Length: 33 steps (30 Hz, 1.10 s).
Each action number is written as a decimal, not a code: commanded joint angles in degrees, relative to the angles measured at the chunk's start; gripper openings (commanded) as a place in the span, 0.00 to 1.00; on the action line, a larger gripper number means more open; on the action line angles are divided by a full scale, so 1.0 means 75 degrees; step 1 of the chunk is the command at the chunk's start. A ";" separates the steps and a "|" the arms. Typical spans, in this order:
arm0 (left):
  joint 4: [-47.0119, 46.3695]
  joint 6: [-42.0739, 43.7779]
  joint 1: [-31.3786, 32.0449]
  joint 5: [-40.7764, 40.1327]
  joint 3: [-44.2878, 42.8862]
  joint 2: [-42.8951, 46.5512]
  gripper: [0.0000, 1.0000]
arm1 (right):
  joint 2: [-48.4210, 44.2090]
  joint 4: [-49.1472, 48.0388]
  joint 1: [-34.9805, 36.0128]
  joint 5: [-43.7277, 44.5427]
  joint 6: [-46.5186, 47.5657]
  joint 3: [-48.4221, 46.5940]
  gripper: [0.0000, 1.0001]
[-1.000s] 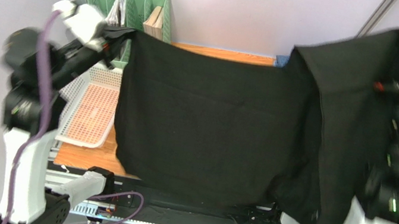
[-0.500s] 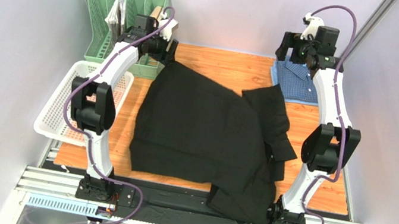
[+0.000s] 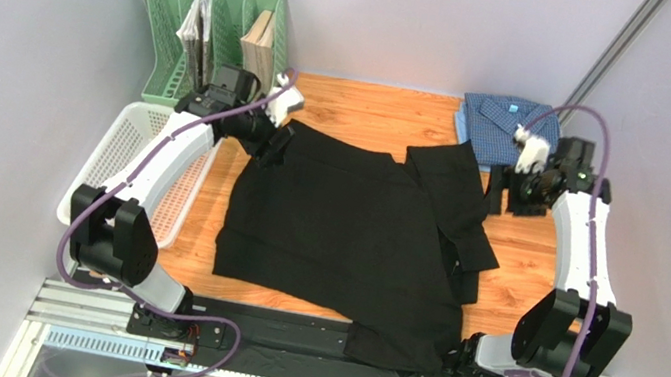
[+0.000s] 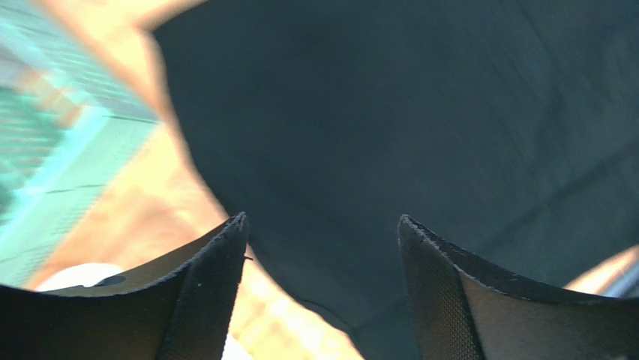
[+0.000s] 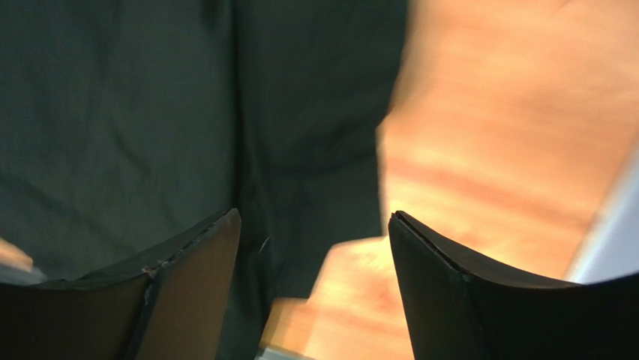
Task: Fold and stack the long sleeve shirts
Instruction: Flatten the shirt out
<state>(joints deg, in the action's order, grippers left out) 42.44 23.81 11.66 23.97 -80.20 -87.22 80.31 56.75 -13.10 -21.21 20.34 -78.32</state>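
Left gripper [image 4: 322,225] and right gripper [image 5: 315,217] are both gaping empty and backing off. The black shirt [image 3: 343,230], airborne a second ago, is now lying spread on the table [image 3: 362,112], so folding is probably next. The blue shirt [image 3: 497,123] is sitting at the far-right corner.

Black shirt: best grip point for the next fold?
Probably the loose sleeve bunched along the right edge of the black shirt. Come from the right with the right end effector, open and nearest; the sleeve's edge lies exposed on bare table.
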 commanded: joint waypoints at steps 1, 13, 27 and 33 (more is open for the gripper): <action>0.0459 0.0446 0.0331 -0.0042 0.0569 -0.0555 0.75 | 0.0213 0.0065 0.0222 0.0003 0.0266 0.1405 0.69; 0.0799 0.0399 0.0402 -0.1061 0.0393 -0.2070 0.56 | 0.2989 -0.2164 0.1184 0.2075 -0.0333 0.1784 0.41; 0.1338 0.0493 0.0344 -0.1590 0.0686 -0.2105 0.47 | 0.4410 -0.1055 0.1255 0.2937 0.0019 -0.1239 0.29; 0.1444 0.0587 0.0332 -0.1673 0.1049 -0.1883 0.48 | 0.3261 0.0073 0.0905 0.1752 0.0183 -0.1568 0.54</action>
<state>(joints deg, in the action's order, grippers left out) 51.42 26.59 14.44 11.62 -73.45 -103.42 112.68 51.11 -4.10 -1.56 20.05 -87.05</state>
